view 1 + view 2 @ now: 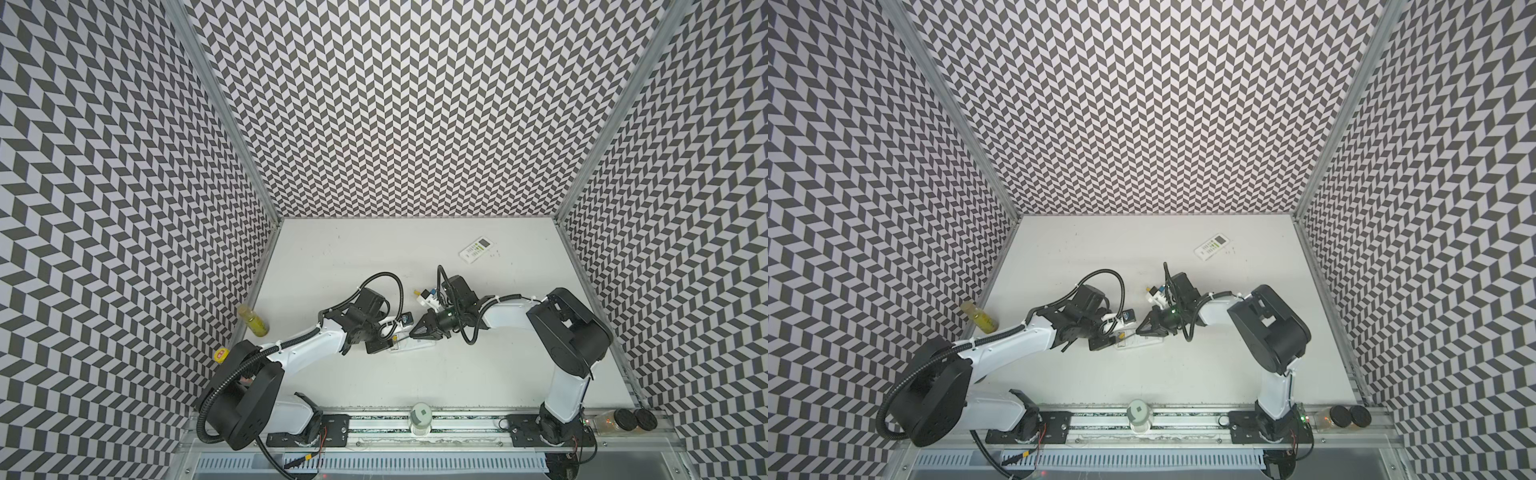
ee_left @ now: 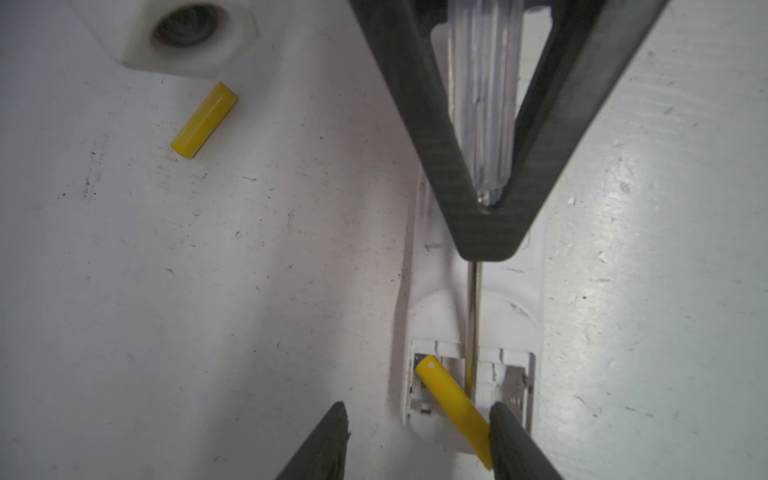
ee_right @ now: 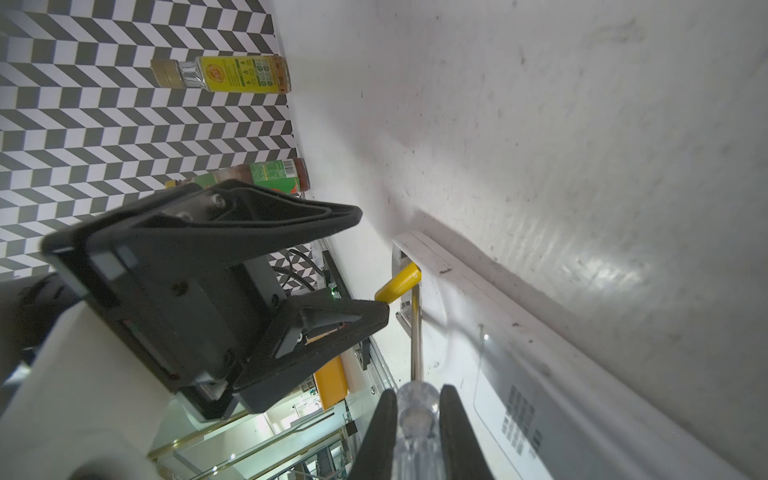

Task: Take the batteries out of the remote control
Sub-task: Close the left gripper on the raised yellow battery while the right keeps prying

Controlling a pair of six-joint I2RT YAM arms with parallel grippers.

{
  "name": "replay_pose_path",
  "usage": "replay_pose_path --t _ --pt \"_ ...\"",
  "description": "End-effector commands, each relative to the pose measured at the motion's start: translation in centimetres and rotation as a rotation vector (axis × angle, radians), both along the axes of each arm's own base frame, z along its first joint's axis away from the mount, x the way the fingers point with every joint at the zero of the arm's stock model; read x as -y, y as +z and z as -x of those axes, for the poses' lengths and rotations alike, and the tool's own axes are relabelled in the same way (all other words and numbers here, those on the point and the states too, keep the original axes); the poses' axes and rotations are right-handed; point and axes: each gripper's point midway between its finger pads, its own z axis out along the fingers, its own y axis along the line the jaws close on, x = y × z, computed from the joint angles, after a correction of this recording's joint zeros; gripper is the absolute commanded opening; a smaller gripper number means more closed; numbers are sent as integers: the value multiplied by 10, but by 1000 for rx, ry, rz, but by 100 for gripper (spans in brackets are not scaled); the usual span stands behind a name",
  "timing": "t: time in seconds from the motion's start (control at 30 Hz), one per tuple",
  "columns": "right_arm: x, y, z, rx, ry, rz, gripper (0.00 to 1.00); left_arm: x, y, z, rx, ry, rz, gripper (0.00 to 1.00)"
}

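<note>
White table point(image 1: 457, 374), all four views checked.

1. Bottle point(image 1: 253, 325): upright by the wall, well left of remote point(image 1: 409, 345).
2. L gripper point(image 2: 419, 419): at remote's left end, over the open batt. compartment. Jaws apart, one each side of yellow battery point(image 2: 451, 405). One finger point(image 2: 511, 440) is against the battery's outer end; the other stands clear.
3. Remote: face-down, flat on table. Yellow battery tilted, one end in the compartment, other end sticking out past remote's edge.
4. Loose battery point(image 2: 204, 119): flat on table, apart from remote, near white block point(image 2: 187, 37).
5. R gripper point(image 3: 415, 395): above remote's mid-section, jaws clamped on clear handle of screwdriver point(image 2: 484, 104). Shaft runs along remote into the compartment, next to yellow battery; contact cannot be told.
6. Second remote point(image 1: 478, 248): face-up, well right of and behind remote.
</note>
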Motion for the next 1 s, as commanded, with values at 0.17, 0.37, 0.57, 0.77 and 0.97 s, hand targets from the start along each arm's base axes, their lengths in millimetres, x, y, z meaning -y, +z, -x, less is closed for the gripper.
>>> replay_pose_path --t 0.17,0.37,0.57,0.77,0.97 --pt "15 -23 -3 -26 -53 90 0 17 10 13 -78 -27 91 62" --pt "16 -23 -2 -23 -53 89 0 7 -7 4 -19 -6 3 64" --pt "16 -24 -1 -23 -53 89 0 -3 -12 -3 23 19 -47 62" --pt "17 -25 -2 -24 -55 90 0 -5 -12 -1 21 22 -47 53" --pt "16 -24 -2 -24 -53 87 0 -4 -12 -2 23 29 -39 37"
